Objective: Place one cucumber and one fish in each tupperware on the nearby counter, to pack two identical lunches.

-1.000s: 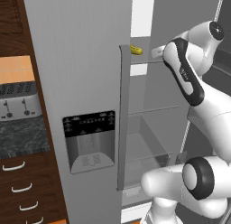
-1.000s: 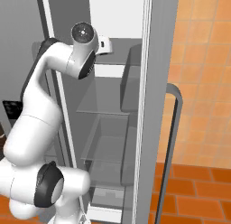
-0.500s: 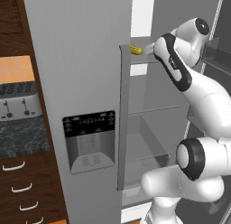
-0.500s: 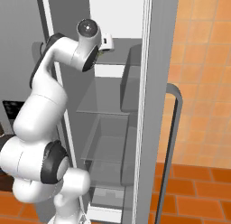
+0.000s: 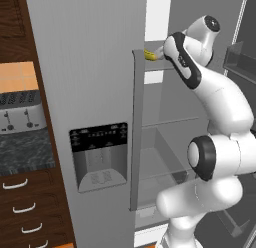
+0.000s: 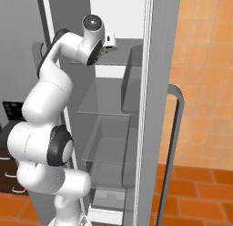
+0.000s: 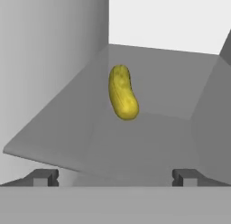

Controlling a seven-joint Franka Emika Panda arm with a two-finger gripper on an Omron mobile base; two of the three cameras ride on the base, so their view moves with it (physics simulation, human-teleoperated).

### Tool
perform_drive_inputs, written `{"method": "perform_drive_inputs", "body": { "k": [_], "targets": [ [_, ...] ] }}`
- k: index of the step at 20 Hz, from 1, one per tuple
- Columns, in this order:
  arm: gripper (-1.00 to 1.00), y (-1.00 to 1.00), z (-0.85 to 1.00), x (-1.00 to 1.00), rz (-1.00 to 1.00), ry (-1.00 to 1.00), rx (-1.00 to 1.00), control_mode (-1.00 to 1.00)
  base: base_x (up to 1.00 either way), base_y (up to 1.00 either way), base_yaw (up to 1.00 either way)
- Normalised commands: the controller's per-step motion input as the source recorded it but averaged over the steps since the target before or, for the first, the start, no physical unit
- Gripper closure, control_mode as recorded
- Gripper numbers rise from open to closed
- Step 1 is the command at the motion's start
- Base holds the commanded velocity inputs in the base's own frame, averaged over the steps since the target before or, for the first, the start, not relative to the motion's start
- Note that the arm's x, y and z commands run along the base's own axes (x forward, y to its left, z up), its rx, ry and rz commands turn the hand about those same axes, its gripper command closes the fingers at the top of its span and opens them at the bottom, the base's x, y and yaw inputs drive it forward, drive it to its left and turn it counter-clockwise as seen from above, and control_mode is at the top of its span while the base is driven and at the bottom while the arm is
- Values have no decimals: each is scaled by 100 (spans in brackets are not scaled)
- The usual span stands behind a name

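A stubby yellow-green cucumber (image 7: 122, 93) lies on the grey upper fridge shelf (image 7: 153, 137), just ahead of my gripper (image 7: 113, 178). The gripper is open, its two dark fingertips (image 7: 41, 177) wide apart and nothing between them. In the left base view the same cucumber (image 5: 149, 54) sits at the shelf's front left, with my hand just to its right. The dark speckled counter (image 5: 24, 153) shows at the far left. The fish and the tupperware are out of view.
The closed left fridge door (image 5: 90, 67) with its dispenser (image 5: 99, 157) stands left of my arm. The right fridge door (image 6: 157, 84) hangs open, its handle (image 6: 176, 129) on the outside. Glass shelves (image 6: 107, 104) lie below. A silver toaster (image 5: 20, 114) stands on the counter.
My arm has stretched higher and further into the fridge, bringing the hand left toward the cucumber on the upper shelf. The jaws have stayed open.
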Motion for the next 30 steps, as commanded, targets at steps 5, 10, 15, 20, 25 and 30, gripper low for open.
{"method": "perform_drive_inputs", "body": {
  "k": [5,10,15,20,25,30],
  "targets": [
    [-100,9,-21,31,0,0,0,-100,0,0,0],
    [-100,9,-13,51,0,0,0,-100,0,0,0],
    [-100,0,0,56,0,3,0,-100,0,0,0],
    [-100,0,-7,66,0,3,0,-100,0,0,0],
    [-100,0,-15,50,0,5,0,-100,0,0,0],
    [100,4,-28,7,0,4,-1,-100,0,0,0]
  ]
}}
